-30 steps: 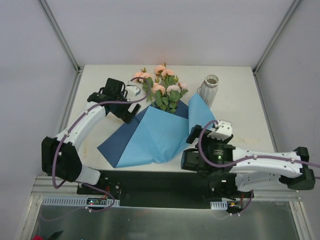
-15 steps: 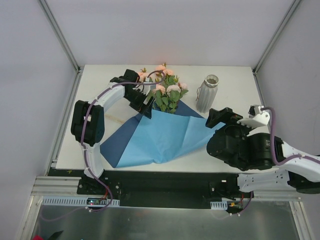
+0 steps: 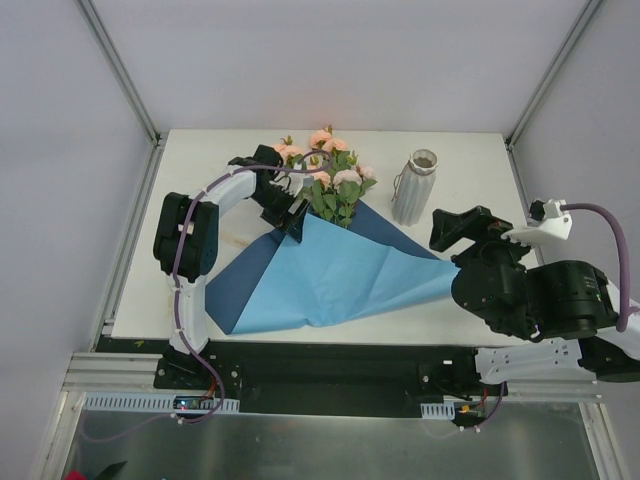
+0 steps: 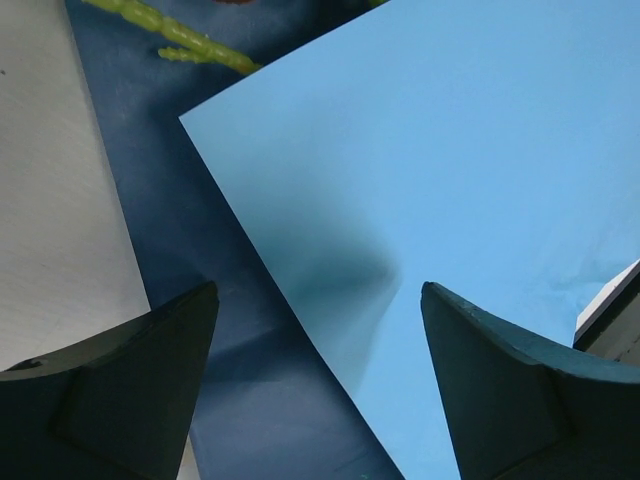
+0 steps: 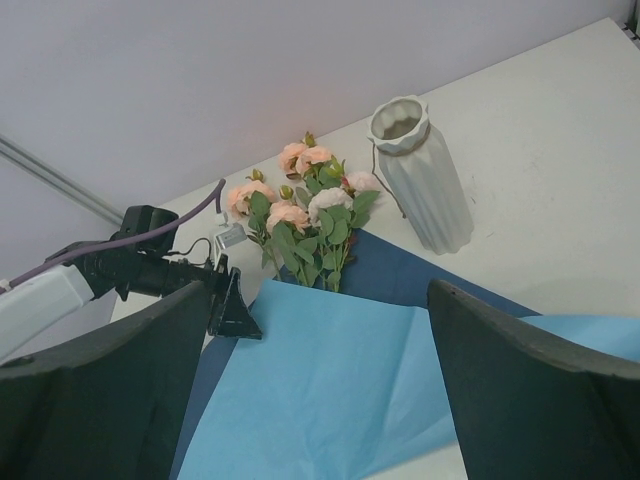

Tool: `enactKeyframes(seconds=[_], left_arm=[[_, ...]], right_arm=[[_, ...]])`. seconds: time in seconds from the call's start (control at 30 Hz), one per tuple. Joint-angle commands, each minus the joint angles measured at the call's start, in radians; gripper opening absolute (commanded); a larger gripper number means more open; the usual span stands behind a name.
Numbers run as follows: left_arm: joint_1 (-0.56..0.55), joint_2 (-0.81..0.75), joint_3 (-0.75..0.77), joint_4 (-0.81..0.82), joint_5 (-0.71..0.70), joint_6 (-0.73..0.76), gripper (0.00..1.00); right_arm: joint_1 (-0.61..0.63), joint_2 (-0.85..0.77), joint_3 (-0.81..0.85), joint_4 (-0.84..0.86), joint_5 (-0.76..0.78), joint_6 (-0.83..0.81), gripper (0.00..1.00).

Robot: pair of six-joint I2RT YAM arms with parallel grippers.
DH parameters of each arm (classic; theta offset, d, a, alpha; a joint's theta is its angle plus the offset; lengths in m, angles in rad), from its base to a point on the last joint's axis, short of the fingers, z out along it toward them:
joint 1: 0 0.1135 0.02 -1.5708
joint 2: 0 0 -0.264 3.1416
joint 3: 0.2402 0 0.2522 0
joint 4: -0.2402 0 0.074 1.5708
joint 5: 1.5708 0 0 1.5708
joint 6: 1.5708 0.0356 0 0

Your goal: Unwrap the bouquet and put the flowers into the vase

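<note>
The bouquet lies partly unwrapped at the table's back middle. Its flowers, peach and pale pink roses with green leaves, rest heads away from me on the partly opened blue paper. The white ribbed vase stands upright to their right. My left gripper hovers open low over the paper's upper left edge, beside the stems; a green stem shows just ahead of it. My right gripper is open, raised above the paper's right corner, holding nothing.
The paper has a light blue sheet lying over a dark blue one, spread toward the table's front edge. Metal frame posts rise at the back corners. Bare white table lies right of the vase.
The left gripper moved right to the paper's edge by the stems. The right arm drew back right and lifted. The paper's right flap now lies flat.
</note>
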Motion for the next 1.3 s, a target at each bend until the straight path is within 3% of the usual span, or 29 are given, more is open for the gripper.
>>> enactKeyframes(seconds=[0.0,0.03,0.1,0.13,0.37,0.6,0.87,0.97,1.0,1.03,1.07,1.1,1.13,1.2,1.27], left_arm=[[-0.013,0.002,0.040,-0.027,0.057,0.029,0.76],[-0.011,-0.006,0.040,-0.027,0.068,0.028,0.63],[-0.013,-0.013,0.042,-0.027,0.094,0.022,0.47],[-0.013,-0.018,0.040,-0.027,0.100,0.020,0.33],[-0.017,-0.044,0.034,-0.032,0.100,0.022,0.00],[-0.051,-0.172,0.034,-0.054,0.116,-0.006,0.00],[-0.216,-0.482,0.048,-0.287,0.185,0.040,0.00],[-0.304,-0.558,0.063,-0.432,0.211,0.083,0.00],[-0.325,-0.587,0.065,-0.462,0.220,0.107,0.00],[-0.371,-0.598,0.069,-0.502,0.241,0.123,0.00],[-0.394,-0.608,0.069,-0.565,0.248,0.133,0.00],[-0.419,-0.628,0.068,-0.602,0.260,0.162,0.00],[-0.456,-0.638,0.059,-0.628,0.283,0.172,0.00],[-0.486,-0.677,0.033,-0.670,0.310,0.202,0.00],[-0.534,-0.711,-0.026,-0.676,0.326,0.225,0.04]], right_arm=[[0.017,0.006,0.010,-0.329,0.232,-0.026,0.93],[0.018,0.003,0.007,-0.328,0.232,-0.023,0.93],[0.018,-0.003,0.002,-0.328,0.232,-0.015,0.93],[0.018,-0.003,0.002,-0.328,0.235,-0.014,0.93],[0.018,-0.002,-0.004,-0.328,0.232,-0.011,0.95],[0.007,0.059,-0.004,-0.325,0.241,-0.026,0.95],[-0.194,0.184,0.079,-0.308,0.086,-0.118,0.91],[-0.283,0.184,0.052,-0.108,0.022,-0.301,0.94],[-0.315,0.160,0.021,0.024,-0.085,-0.572,0.95],[-0.411,0.121,-0.092,0.348,-0.183,-0.742,0.95],[-0.476,0.045,-0.135,0.475,-0.300,-0.830,0.94],[-0.551,0.026,-0.154,0.531,-0.518,-0.848,0.94],[-0.694,0.024,-0.151,0.539,-0.602,-0.844,0.94],[-0.789,0.070,-0.111,0.536,-0.792,-0.882,0.94],[-0.841,0.137,-0.076,0.545,-0.885,-0.905,0.94]])
